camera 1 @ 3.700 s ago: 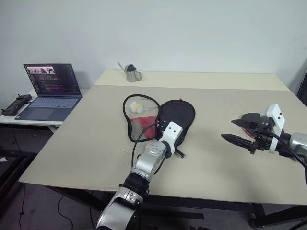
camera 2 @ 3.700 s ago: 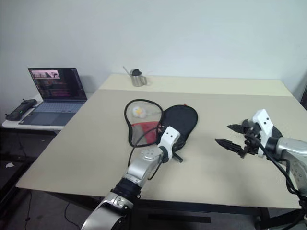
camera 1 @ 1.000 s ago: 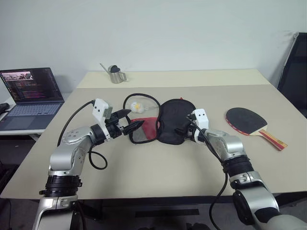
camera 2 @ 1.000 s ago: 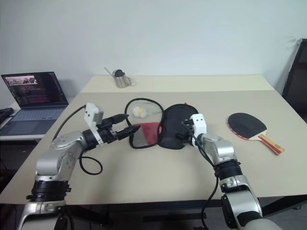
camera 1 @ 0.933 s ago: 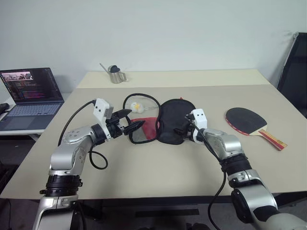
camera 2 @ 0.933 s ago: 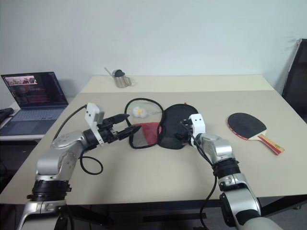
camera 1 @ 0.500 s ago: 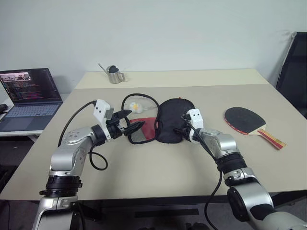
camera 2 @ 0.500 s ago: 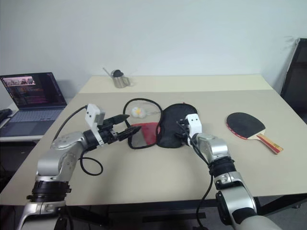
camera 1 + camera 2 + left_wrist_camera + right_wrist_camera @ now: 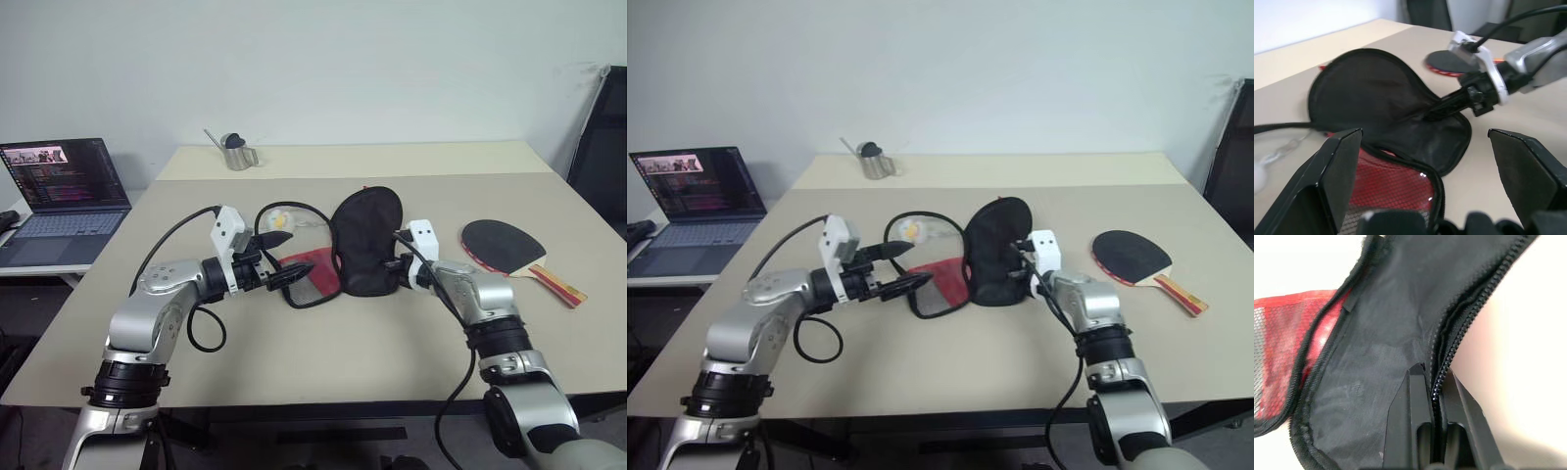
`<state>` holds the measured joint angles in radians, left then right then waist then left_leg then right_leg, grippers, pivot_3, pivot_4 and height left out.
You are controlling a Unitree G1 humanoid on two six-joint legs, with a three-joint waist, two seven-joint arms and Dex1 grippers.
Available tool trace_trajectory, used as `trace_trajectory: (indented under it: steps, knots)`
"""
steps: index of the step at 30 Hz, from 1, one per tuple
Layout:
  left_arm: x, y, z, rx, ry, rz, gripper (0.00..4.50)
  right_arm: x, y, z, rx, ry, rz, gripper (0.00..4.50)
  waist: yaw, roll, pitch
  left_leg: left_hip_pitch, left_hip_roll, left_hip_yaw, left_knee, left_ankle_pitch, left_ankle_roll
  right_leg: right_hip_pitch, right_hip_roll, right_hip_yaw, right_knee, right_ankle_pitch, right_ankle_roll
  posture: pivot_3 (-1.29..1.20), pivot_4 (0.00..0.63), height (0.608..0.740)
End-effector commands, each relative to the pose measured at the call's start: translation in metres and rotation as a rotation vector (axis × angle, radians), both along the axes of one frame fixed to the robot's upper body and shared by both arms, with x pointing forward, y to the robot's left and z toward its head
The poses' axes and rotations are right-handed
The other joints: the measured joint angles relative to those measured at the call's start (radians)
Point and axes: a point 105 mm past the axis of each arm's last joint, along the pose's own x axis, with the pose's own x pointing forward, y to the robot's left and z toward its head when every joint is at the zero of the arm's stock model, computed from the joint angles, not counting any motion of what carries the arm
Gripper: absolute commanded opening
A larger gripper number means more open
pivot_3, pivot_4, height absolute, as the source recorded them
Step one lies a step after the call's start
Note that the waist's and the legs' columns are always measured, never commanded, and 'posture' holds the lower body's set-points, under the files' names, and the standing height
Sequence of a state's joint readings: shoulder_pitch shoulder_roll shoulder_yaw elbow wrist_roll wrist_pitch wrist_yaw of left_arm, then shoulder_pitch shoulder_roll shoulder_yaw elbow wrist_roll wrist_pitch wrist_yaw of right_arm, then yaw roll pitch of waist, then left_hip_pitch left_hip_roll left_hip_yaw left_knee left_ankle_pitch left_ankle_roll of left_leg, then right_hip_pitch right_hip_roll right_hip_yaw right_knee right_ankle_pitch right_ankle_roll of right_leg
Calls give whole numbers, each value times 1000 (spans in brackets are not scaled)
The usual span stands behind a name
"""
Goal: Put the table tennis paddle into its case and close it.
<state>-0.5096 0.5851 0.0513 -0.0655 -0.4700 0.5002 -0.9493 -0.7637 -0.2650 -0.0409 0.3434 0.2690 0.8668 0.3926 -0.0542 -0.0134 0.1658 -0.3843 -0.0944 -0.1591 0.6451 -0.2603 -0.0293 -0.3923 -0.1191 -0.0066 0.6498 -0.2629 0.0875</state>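
Change: since a second ago my right gripper (image 9: 1434,382) has closed on the zipper edge of the case (image 9: 367,240) and lifted its black flap slightly; it lay flat before.
Right fingers: pinching the case's zippered rim between them.
Left gripper (image 9: 286,257): fingers spread wide, held level just beside the case's red mesh half, touching nothing.
Paddle (image 9: 509,245): flat on the table (image 9: 392,352), well apart from the case, on my right.
Case: open, mid-table.
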Motion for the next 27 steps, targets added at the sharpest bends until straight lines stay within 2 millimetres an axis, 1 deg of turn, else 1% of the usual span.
trace_trajectory:
  steps: [1, 6, 14, 16, 21, 24, 25, 27]
  knots:
    - [-8, -14, 8, -2, -35, -62, 4500, -6, -14, 16, 19, -33, -15, 44, 1, 0, 0, 0, 0, 0, 0, 0, 0, 0, 0, 0, 0, 0, 0, 0, 150, 740]
    - [-8, -21, 7, -6, -34, -84, 4500, -16, -31, 13, 15, -10, -44, 44, 1, 0, 0, 0, 0, 1, 0, 0, 0, 0, 0, 0, 0, 0, 0, 0, 150, 740]
    - [-7, -25, 5, -5, -29, -100, 4500, -22, -46, 15, 2, -3, -72, 44, 4, 0, 0, 0, 0, 1, 0, 0, 0, 0, 0, 0, 0, 0, 0, 0, 150, 740]
    - [-7, -26, 5, -6, -28, -104, 4500, -21, -48, 15, 1, 0, -82, 44, 4, 0, 0, 0, 0, 1, 0, 0, 0, 0, 0, 0, 0, 0, 0, 0, 150, 740]
    - [-7, -27, 5, -6, -31, -104, 4500, -18, -45, 14, 17, 9, -95, 44, 4, 0, 0, 0, 0, 1, 0, 0, 0, 1, 0, 0, 0, 0, 0, 0, 150, 740]
    - [-7, -27, 5, -6, -32, -102, 4500, -17, -47, 13, 14, 10, -117, 664, 4, 0, 0, 0, 0, 1, 0, 0, 0, 1, 0, 0, 0, 0, 0, 0, 150, 740]
    - [-7, -27, 5, -6, -32, -101, 4500, -16, -47, 13, 14, 10, -121, 938, 4, 0, 0, 0, 0, 1, 0, 0, 0, 1, 0, 0, 0, 0, 0, 0, 150, 740]
    - [-7, -27, 5, -7, -33, -99, 4500, -16, -50, 14, 9, 7, -133, 1646, 4, 0, 0, 0, 0, 1, 0, 0, 0, 1, 0, 0, 0, 0, 0, 0, 150, 740]
